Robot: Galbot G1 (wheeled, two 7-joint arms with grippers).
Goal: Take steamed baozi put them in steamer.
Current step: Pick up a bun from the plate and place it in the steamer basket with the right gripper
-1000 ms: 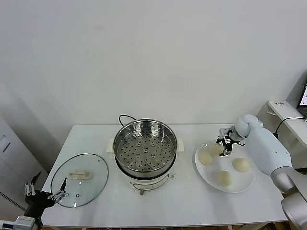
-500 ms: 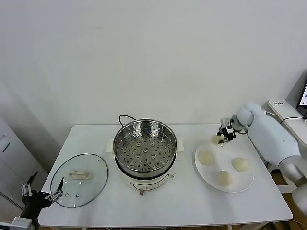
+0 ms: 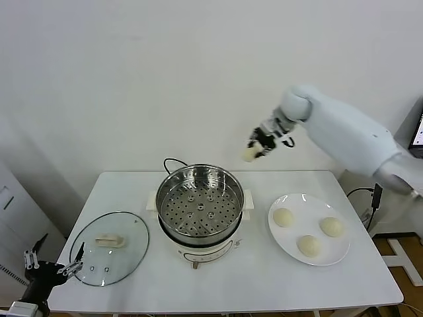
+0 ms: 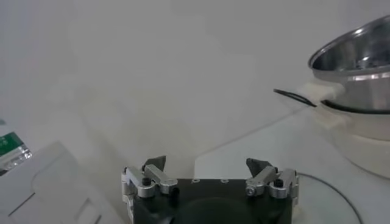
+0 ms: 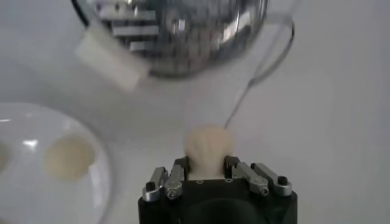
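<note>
My right gripper (image 3: 254, 149) is shut on a cream-white baozi (image 3: 249, 154) and holds it high in the air, above and just right of the steamer's far rim. The wrist view shows the bun (image 5: 208, 145) squeezed between the fingers (image 5: 180, 169). The steamer (image 3: 200, 200) is a shiny perforated steel basket on a white cooker base at the table's middle; it holds no bun. Three more baozi (image 3: 283, 217) (image 3: 332, 226) (image 3: 308, 246) lie on the white plate (image 3: 285, 244) to its right. My left gripper (image 3: 51, 267) is open, raised at the table's front left corner.
A round glass lid (image 3: 109, 247) with a white handle lies flat on the table's left. A black cord (image 3: 172, 161) runs behind the cooker. The white wall is close behind the table. The steamer's rim (image 4: 359, 58) also shows in the left wrist view.
My right gripper has lifted one baozi off the plate and carried it up and left, from over the plate's far edge to above the steamer's far right rim. Left arm has barely moved.
</note>
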